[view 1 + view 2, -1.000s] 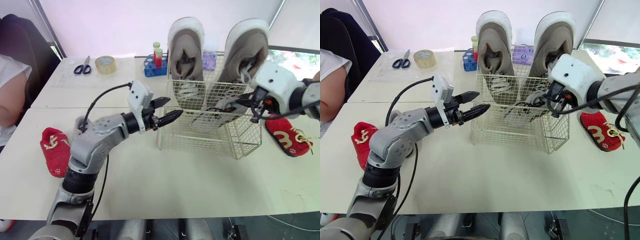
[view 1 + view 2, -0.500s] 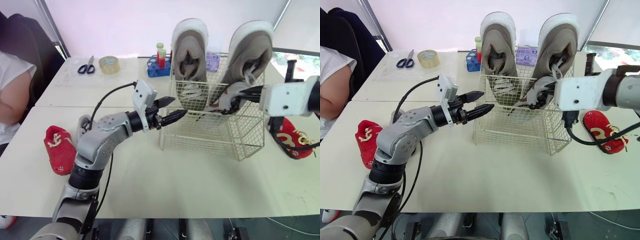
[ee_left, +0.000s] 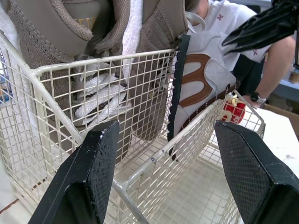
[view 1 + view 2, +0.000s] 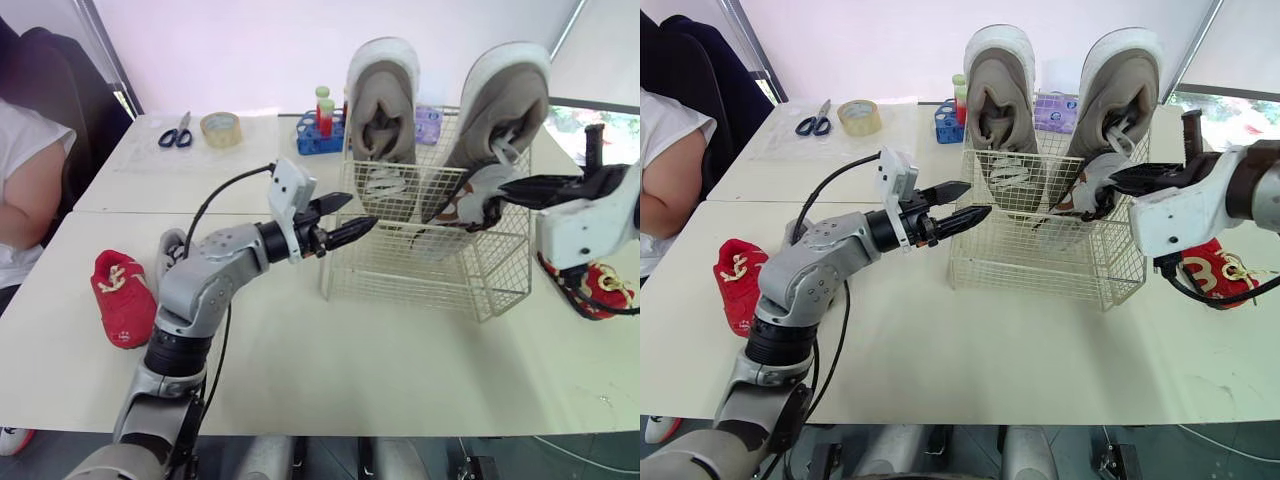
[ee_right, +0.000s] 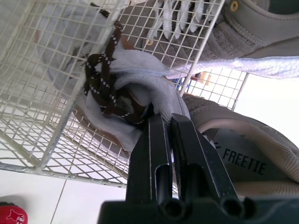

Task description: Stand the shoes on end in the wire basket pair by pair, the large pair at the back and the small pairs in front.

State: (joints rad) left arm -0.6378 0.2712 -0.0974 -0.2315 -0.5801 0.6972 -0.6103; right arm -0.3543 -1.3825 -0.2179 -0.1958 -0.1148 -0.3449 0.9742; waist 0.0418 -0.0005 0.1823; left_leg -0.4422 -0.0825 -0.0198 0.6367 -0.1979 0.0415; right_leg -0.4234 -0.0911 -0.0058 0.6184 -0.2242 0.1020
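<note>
Sneakers of the large taupe pair are stood on end at the back of the wire basket (image 4: 430,280), side by side, one (image 4: 382,100) on the left and the other (image 4: 510,100) on the right. Both rise well above the rim with their openings turned to the front.

In front of the right-hand sneaker, a small grey shoe (image 4: 468,200) with brown trim and dark laces is held tilted inside the basket. Whether its lower end touches the basket floor cannot be told. The right claw (image 4: 508,191) is pressed together on the edge of this shoe's collar, as is seen closely in the right wrist view. The front left part of the basket is shown bare.

The left claw (image 4: 360,211) is held level at the basket's front left corner, its two fingers spread well apart with nothing between them but the wire rim.

Two small red shoes are left out on the surface (image 4: 400,360). One (image 4: 122,298) is seen well to the left of the basket, beside the left arm, and the other (image 4: 605,288) just to the right of the basket, partly hidden by the right arm.

At the far side of the surface, scissors (image 4: 176,133), a roll of tape (image 4: 220,127) and a blue rack (image 4: 318,138) with small bottles in it are seen.
</note>
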